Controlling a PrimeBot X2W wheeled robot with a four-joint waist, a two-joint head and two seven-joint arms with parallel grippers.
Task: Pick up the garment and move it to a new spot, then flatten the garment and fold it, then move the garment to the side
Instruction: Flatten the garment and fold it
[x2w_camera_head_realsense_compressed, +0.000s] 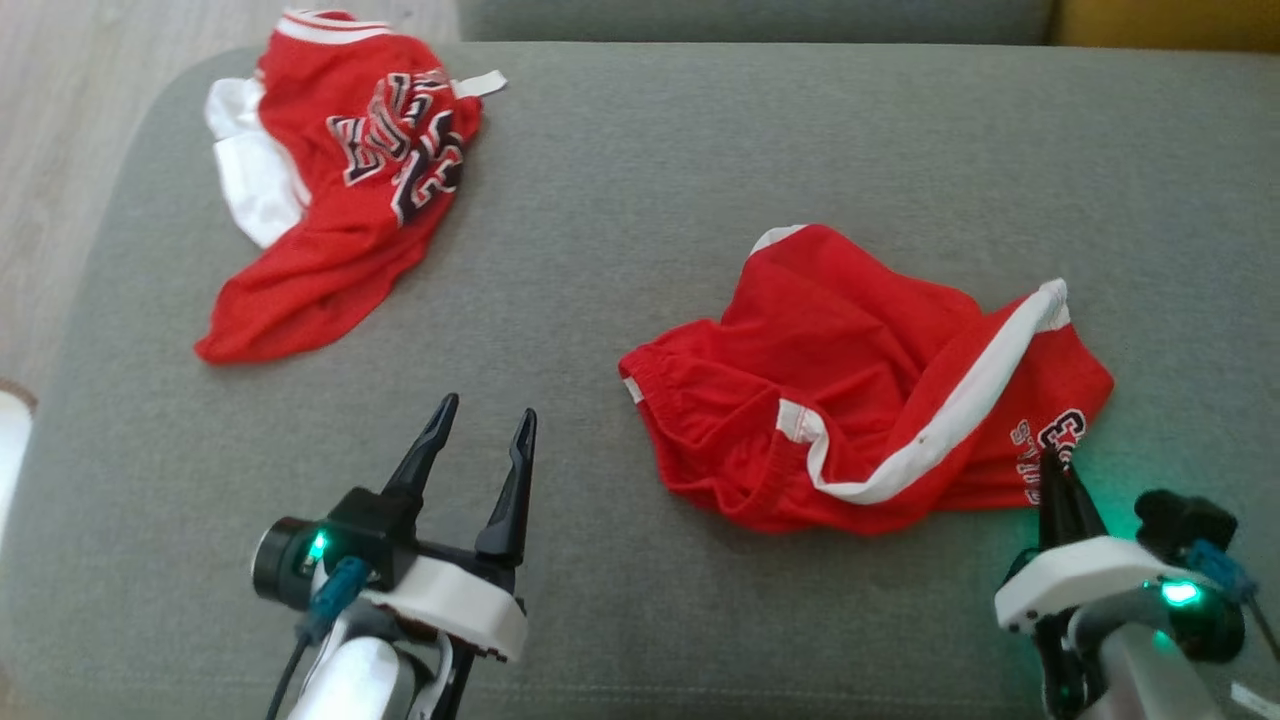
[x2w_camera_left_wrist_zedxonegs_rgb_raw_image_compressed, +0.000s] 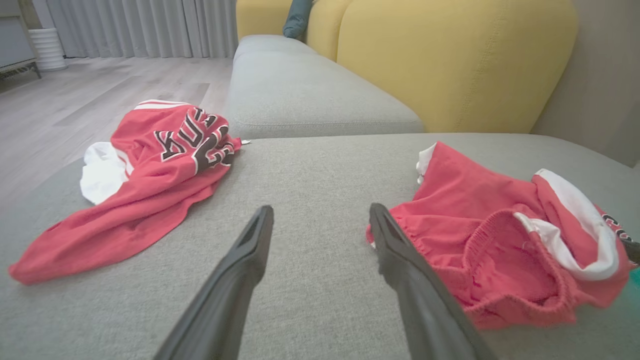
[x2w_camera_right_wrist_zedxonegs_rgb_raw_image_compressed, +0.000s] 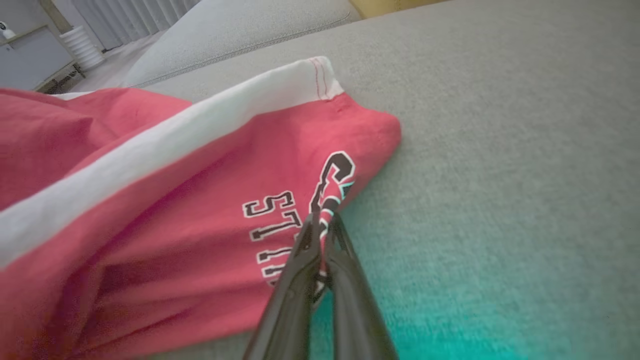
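Red garment (x2w_camera_head_realsense_compressed: 320, 250), black-and-white lettering (x2w_camera_head_realsense_compressed: 400, 140); red shorts (x2w_camera_head_realsense_compressed: 830, 350), white stripe (x2w_camera_head_realsense_compressed: 960, 410)

Grey fabric sofa seat (x2w_camera_head_realsense_compressed: 640, 150), wide and flat, with a second grey section (x2w_camera_left_wrist_zedxonegs_rgb_raw_image_compressed: 310, 95) behind it. Yellow back cushions (x2w_camera_left_wrist_zedxonegs_rgb_raw_image_compressed: 450, 65) on the far side, teal cushion (x2w_camera_left_wrist_zedxonegs_rgb_raw_image_compressed: 297, 17) between them. Pale wood-plank floor (x2w_camera_left_wrist_zedxonegs_rgb_raw_image_compressed: 100, 90). Grey floor-length curtains (x2w_camera_left_wrist_zedxonegs_rgb_raw_image_compressed: 150, 25), white ribbed cylinder (x2w_camera_left_wrist_zedxonegs_rgb_raw_image_compressed: 47, 47) standing near them, grey cabinet (x2w_camera_left_wrist_zedxonegs_rgb_raw_image_compressed: 15, 45) beside it. Soft, even light.
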